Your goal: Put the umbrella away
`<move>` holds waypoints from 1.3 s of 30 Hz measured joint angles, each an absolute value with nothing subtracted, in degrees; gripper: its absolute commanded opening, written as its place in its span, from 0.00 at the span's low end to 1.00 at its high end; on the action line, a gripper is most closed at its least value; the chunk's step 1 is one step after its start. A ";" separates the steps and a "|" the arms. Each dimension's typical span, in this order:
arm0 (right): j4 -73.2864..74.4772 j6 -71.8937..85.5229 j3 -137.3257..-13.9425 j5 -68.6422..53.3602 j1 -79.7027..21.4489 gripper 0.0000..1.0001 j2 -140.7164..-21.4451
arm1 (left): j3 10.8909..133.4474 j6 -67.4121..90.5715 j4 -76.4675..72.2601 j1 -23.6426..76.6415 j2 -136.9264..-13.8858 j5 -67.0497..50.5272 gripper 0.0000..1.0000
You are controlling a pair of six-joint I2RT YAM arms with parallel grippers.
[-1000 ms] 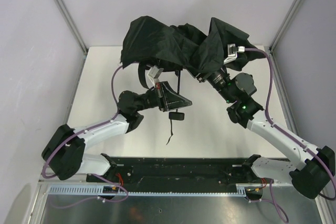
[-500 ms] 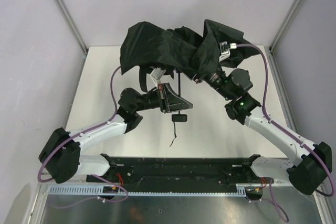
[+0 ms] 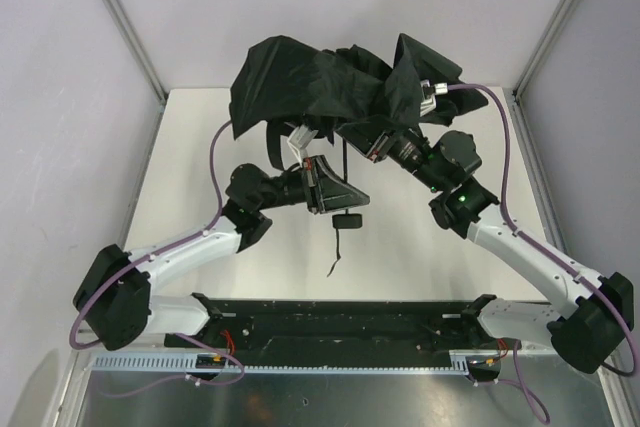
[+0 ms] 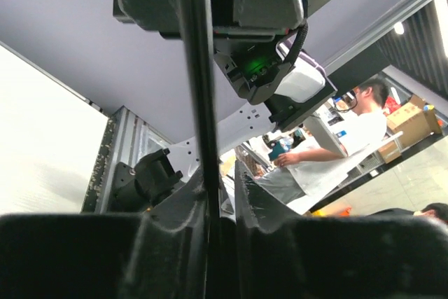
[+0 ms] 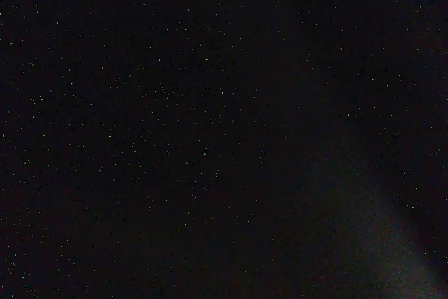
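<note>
The black matte fabric folding umbrella (image 3: 320,82) fills the upper centre of the top view. Its bunched canopy overhangs the far strip of the white surface (image 3: 190,197) and blocks any approach from above there. Beneath it, the left end effector (image 3: 345,192), the right arm (image 3: 440,162), the small black handle (image 3: 346,220) and the dangling strap (image 3: 336,252) crowd the middle. Bare surface lies open at left centre and right of centre. Grey walls (image 3: 60,147) close the left, back and right, and a black base rail (image 3: 340,315) bars the bottom.

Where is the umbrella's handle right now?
In the top view, the handle hangs over the middle of the table, right beside the left hand gripping the shaft, on the side toward the arm bases, with its strap dangling.
</note>
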State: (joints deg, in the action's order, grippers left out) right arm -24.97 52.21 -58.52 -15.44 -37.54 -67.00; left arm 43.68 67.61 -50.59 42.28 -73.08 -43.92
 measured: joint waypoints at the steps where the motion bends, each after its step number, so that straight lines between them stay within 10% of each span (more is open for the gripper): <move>1: -24.36 51.62 -58.52 -13.93 -37.69 0.00 -66.65 | 43.40 66.96 -50.72 42.37 -72.86 -43.88 0.44; 7: -18.90 46.00 -57.89 -3.03 -38.06 0.00 -61.19 | 33.65 63.35 -51.09 43.24 -64.42 -40.56 0.66; 16: -11.73 28.62 -58.17 14.98 -37.06 0.00 -53.17 | 18.61 56.01 -39.75 43.38 -51.86 -34.33 0.52; 21: -1.76 18.06 -58.89 21.17 -36.67 0.00 -53.08 | 18.70 48.03 -27.11 43.40 -40.77 -28.95 0.69; 36: 1.58 0.19 -43.11 1.45 -35.35 0.00 -44.84 | 59.79 35.03 -1.83 40.58 -43.27 -23.05 0.82; 39: 0.12 -2.04 -41.23 -3.53 -35.07 0.00 -44.69 | 63.53 33.19 0.36 39.77 -46.28 -27.24 0.71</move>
